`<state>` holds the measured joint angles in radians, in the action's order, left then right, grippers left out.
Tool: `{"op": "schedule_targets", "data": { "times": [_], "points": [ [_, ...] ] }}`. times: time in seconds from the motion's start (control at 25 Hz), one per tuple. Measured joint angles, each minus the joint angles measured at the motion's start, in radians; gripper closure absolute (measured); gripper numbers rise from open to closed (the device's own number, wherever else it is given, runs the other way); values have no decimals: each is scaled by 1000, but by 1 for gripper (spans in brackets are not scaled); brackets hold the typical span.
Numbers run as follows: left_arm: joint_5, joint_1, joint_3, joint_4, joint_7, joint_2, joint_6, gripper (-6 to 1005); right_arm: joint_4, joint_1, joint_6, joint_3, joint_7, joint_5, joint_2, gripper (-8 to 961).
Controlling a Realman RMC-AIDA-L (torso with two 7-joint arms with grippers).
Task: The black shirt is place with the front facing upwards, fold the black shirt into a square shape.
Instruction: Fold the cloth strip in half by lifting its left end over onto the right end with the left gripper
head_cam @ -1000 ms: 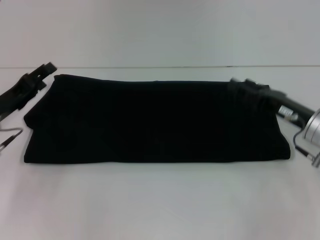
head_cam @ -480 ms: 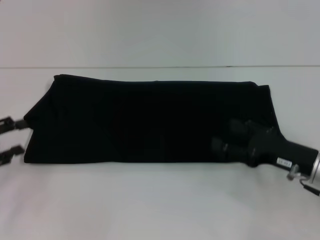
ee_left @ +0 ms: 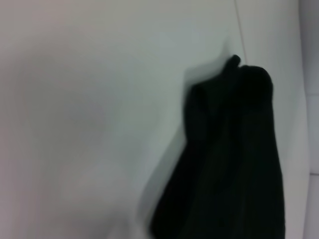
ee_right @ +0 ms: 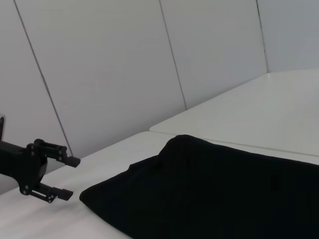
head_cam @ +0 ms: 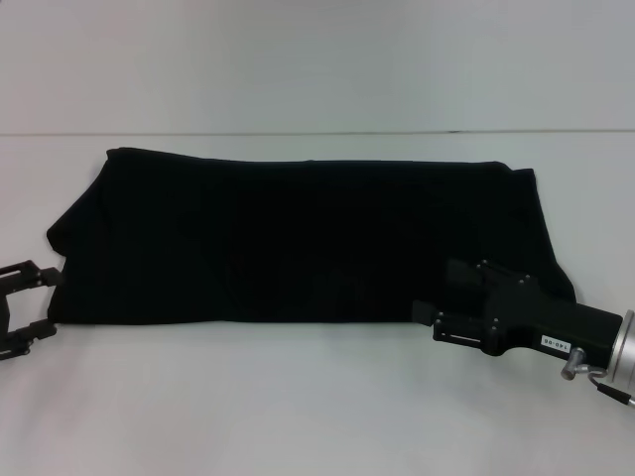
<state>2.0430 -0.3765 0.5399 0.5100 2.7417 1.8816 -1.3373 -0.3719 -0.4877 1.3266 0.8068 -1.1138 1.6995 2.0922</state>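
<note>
Since a moment ago both arms have come down from the far corners of the black shirt (head_cam: 298,238) to its near edge: the right gripper (head_cam: 437,297) now lies low over the near right corner of the cloth, and the left gripper (head_cam: 40,302) stands just beside the near left corner, on the white table (head_cam: 317,397). The shirt itself lies in the middle of the table as a long flat band, folded already along its length, with no letters visible on top. I judge that the lengthwise fold is finished and the arms are now taking position for the next fold, which should bring the ends together to make the square. The left gripper's fingers are spread apart and hold nothing; this shows best in the right wrist view, where the left gripper (ee_right: 47,172) hangs free beside the shirt's end (ee_right: 199,189). The right gripper looks parted too, with its fingers over the cloth edge, not yet clamping it. The left wrist view gives only the rounded end of the shirt (ee_left: 229,159) on the table, and no fingers at all.
</note>
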Motion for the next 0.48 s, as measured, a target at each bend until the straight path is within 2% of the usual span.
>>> {"op": "schedule_targets", "data": {
  "times": [0.48],
  "points": [
    [-3, -5, -12, -47, 3, 7, 105, 272, -1, 2, -15, -2, 0, -5, 0, 8]
  ]
}}
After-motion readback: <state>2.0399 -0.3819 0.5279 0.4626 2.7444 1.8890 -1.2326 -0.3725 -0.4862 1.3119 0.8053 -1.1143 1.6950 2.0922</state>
